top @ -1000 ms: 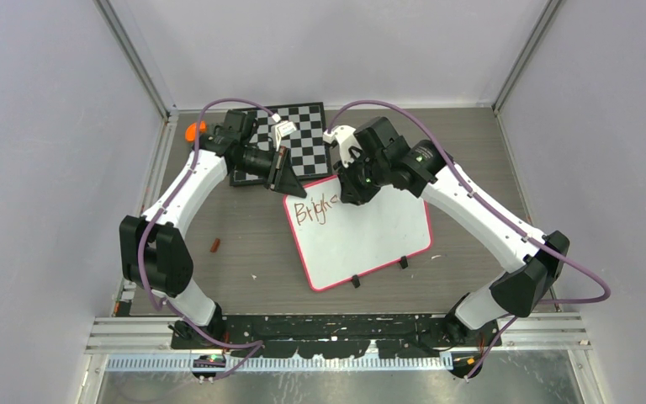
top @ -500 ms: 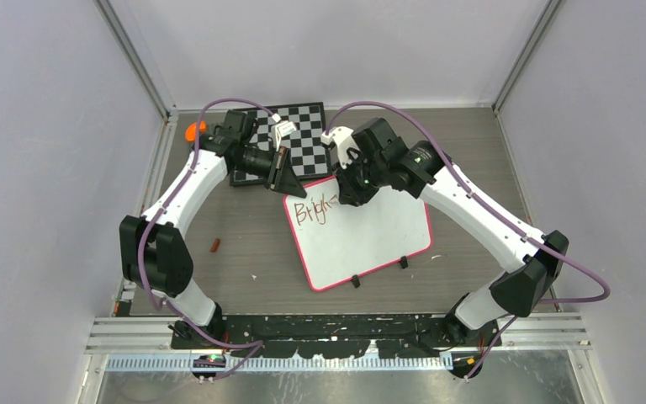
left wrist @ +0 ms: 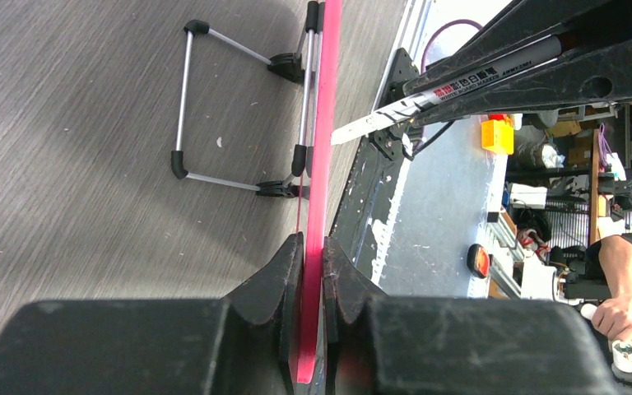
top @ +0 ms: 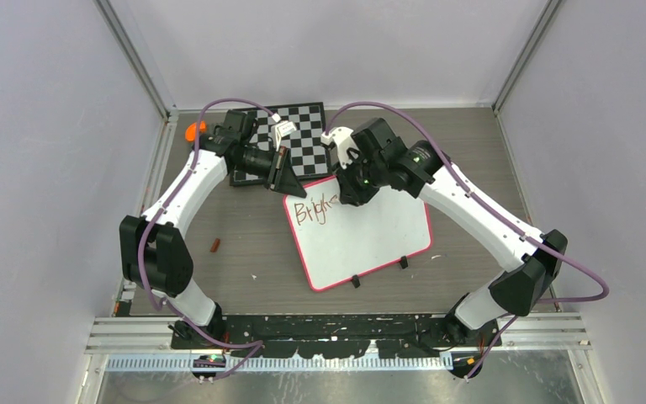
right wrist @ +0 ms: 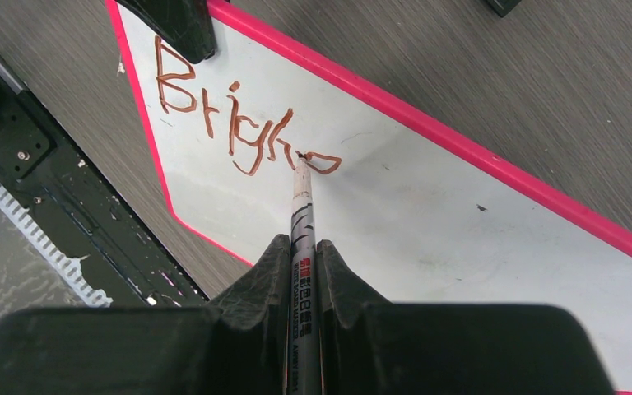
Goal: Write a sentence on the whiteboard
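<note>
The whiteboard (top: pixel 370 236) is propped up on a stand in the middle of the table, white with a pink-red rim (right wrist: pixel 461 144). Reddish-brown letters (right wrist: pixel 230 115) near its far left corner read "Brigh" with a further stroke just forming; they also show in the top view (top: pixel 315 209). My right gripper (right wrist: pixel 303 247) is shut on a silver whiteboard marker (right wrist: pixel 303 230), its tip touching the board at the last letter. My left gripper (left wrist: pixel 313 247) is shut on the board's pink edge (left wrist: pixel 322 164) at the far left corner (top: pixel 286 189). The marker also shows in the left wrist view (left wrist: pixel 461 82).
A black-and-white checkered board (top: pixel 299 135) lies behind the whiteboard, partly under the left arm. An orange object (top: pixel 192 131) sits at the far left. A small brown piece (top: pixel 214 245) lies left of the whiteboard. Two black clip feet (top: pixel 378 271) stand at the board's near edge.
The right gripper has shifted the marker slightly while adding another stroke after "Brigh". The left gripper keeps its hold on the board's corner.
</note>
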`<state>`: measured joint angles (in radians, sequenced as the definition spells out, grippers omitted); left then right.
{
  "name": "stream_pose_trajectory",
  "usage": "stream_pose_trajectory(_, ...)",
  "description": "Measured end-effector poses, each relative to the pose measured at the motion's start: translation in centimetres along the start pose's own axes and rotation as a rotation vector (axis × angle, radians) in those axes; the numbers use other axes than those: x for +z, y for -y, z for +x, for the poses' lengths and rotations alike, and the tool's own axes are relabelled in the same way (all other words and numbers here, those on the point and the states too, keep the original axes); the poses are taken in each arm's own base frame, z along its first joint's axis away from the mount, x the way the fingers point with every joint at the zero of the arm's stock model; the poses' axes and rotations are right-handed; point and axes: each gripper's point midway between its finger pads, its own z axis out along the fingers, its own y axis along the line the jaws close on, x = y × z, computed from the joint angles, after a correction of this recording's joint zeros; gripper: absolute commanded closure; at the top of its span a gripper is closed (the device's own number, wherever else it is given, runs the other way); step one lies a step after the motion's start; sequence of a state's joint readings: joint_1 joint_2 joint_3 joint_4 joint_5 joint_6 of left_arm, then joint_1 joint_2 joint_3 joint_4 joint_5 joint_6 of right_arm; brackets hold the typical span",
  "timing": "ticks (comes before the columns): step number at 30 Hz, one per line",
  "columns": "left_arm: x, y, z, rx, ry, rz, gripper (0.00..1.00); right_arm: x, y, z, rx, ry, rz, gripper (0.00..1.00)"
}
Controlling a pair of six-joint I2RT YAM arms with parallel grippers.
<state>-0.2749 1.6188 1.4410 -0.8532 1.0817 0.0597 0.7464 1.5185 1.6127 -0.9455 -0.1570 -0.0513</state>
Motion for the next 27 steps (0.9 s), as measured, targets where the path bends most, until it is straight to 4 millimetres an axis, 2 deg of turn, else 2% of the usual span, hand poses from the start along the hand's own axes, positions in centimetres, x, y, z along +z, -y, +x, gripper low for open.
stream_pose_trajectory(8,0.0,0.0,0.0,0.000,0.000,0.000,1.00,-0.3,0.2,0.2,0.005,-0.010,0.006,1.00)
stream_pose_trajectory(22,0.0,0.0,0.0,0.000,0.000,0.001,1.00,-1.2,0.2,-1.4,-0.003,0.034,0.007,1.00)
stream_pose_trajectory(27,0.0,0.0,0.0,-0.001,0.000,0.001,1.00,-1.0,0.3,-1.8,-0.006,0.041,0.010,1.00)
